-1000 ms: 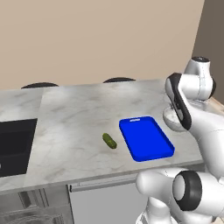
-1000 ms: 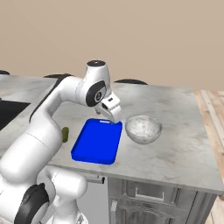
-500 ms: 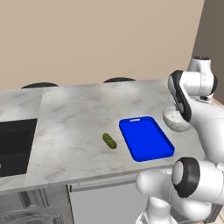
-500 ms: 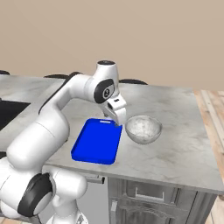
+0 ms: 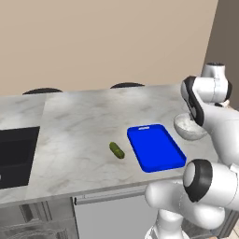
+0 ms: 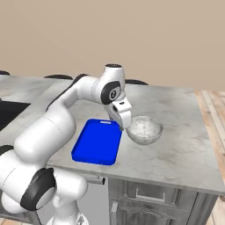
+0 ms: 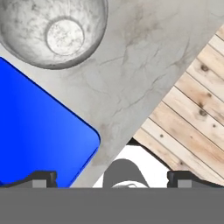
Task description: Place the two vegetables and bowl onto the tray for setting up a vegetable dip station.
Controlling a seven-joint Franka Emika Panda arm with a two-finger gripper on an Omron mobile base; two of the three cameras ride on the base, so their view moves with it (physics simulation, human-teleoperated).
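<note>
Resting on veined marble, speckled round bowl (image 6: 144, 129) neighbours glossy blue tray (image 6: 97, 142).

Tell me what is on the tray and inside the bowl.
The tray is bare blue, nothing on it. The bowl, beside it on the counter, shows an empty speckled inside in the hand view. The cucumber lies on the counter, apart from the tray.
</note>
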